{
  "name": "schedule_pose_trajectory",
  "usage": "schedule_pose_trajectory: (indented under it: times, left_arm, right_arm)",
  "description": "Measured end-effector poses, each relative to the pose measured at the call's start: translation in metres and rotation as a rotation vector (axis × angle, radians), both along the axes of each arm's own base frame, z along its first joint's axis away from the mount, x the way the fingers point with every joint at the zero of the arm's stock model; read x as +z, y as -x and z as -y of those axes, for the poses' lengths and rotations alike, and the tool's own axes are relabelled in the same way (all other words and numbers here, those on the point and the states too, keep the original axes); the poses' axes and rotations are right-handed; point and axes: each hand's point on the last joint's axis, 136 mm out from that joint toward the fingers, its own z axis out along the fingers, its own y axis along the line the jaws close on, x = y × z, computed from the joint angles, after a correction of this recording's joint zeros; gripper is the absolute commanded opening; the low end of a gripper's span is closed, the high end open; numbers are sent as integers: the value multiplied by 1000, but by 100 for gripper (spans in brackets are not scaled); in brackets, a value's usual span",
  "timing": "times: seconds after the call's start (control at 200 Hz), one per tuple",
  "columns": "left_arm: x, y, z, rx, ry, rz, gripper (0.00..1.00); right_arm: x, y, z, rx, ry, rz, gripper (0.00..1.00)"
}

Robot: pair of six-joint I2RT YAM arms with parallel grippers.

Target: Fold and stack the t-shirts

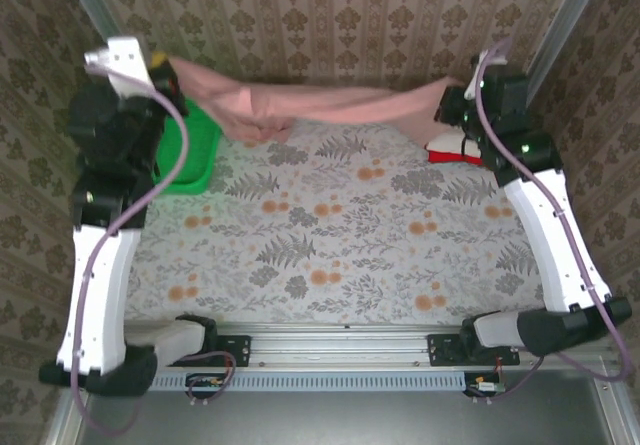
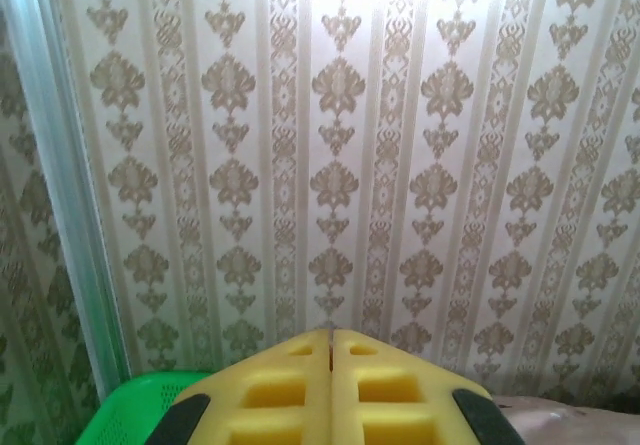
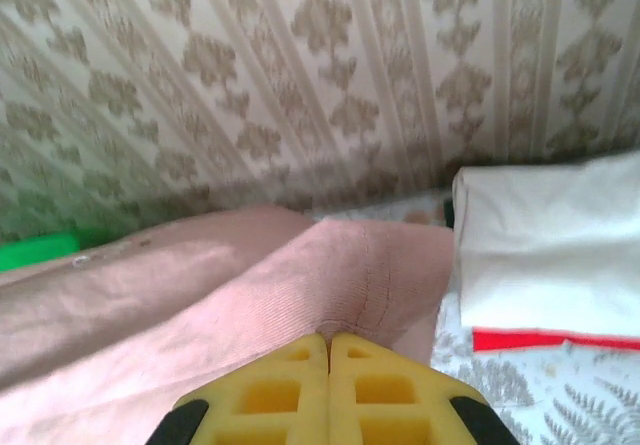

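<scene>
1. The pink t-shirt [image 1: 300, 103] hangs in the air over the far edge of the worktop [image 1: 330, 235]. It is slung between the two arms and sags into a bunched twist left of centre.
2. The left claw [image 1: 165, 65] is closed, its yellow fingers [image 2: 290, 390] pressed together. In the top view the cloth runs right up to it, so I judge that it pinches one end of the shirt, though the pinch itself is hidden from its wrist camera.
3. The right claw [image 3: 328, 340] is closed on the other end, with pink cloth gathered right at its fingertips.
4. The step in hand looks like spreading the shirt so it can be laid flat. To do this well, draw the claws apart evenly until the twist pulls out. Hold them level, then bring the shirt toward the near side and lower it so the hanging edge touches down first and drags smooth.
5. The green basket [image 1: 195, 150] sits just below the left claw. The folded stack, a cream t-shirt [image 3: 540, 245] on a red t-shirt [image 3: 560, 342], lies just beside the right claw. The trailing cloth could catch on the basket or sweep the stack.
6. I can read no brand, label or lettering on the shirts, the basket or the arms.
</scene>
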Motion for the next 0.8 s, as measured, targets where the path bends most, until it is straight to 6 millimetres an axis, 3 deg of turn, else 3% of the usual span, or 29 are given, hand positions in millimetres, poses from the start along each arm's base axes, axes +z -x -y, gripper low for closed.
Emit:
schedule_pose_trajectory:
  times: [0.105, 0.225, 0.285, 0.36, 0.425, 0.51, 0.61, 0.68, 0.715, 0.8]
  left_arm:
    - [-80, 9, -5, 9, 61, -104, 0]
    - [-216, 20, 0, 1, 179, -343, 0]
    - [-288, 36, 6, -2, 215, -510, 0]
    - [-342, 63, 10, 2, 230, -662, 0]
    - [-355, 84, 11, 8, 246, -712, 0]
    - [-351, 101, 3, 37, 290, -700, 0]
    - [-350, 116, -11, 93, 334, -703, 0]
    - [-359, 122, -15, 122, 349, -747, 0]
    - [-364, 125, -14, 127, 349, -774, 0]
    - [-376, 132, -8, 112, 333, -839, 28]
  right_arm:
    - [-78, 15, -9, 51, -26, -125, 0]
    - [-182, 42, -11, 64, -31, -349, 0]
    - [-229, 65, -6, 51, -28, -459, 0]
    - [-268, 96, 0, 27, -28, -557, 0]
    - [-287, 121, 6, 4, -34, -612, 0]
    - [-291, 140, 13, -33, -46, -619, 3]
    - [-286, 148, 20, -72, -46, -606, 8]
    - [-286, 153, 25, -101, -36, -615, 21]
    - [-287, 155, 27, -113, -31, -626, 21]
    - [-290, 160, 31, -137, -29, -644, 29]
